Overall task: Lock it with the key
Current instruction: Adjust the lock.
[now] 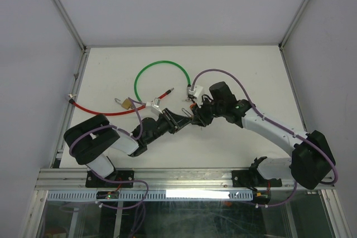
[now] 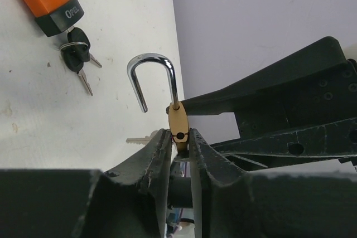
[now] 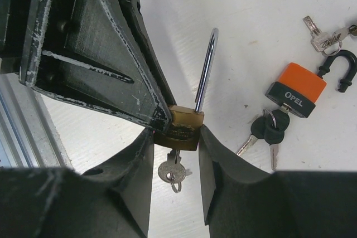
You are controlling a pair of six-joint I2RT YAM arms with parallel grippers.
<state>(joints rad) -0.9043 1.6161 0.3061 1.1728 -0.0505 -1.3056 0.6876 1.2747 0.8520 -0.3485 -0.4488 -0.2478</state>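
Though speckled, white table (image 1: pixel 240 76), grey walls (image 1: pixel 178 4).

Left arm (image 1: pixel 111 140) reaches forward and right from its base, right arm (image 1: pixel 270 129) stretches left with elbow bent, and the two meet mid-front. Left end effector (image 2: pixel 179 135) and right end effector (image 3: pixel 177 133) sit tip to tip at an angle. Each has its jaws narrowed onto the same padlock (image 2: pixel 179 122).
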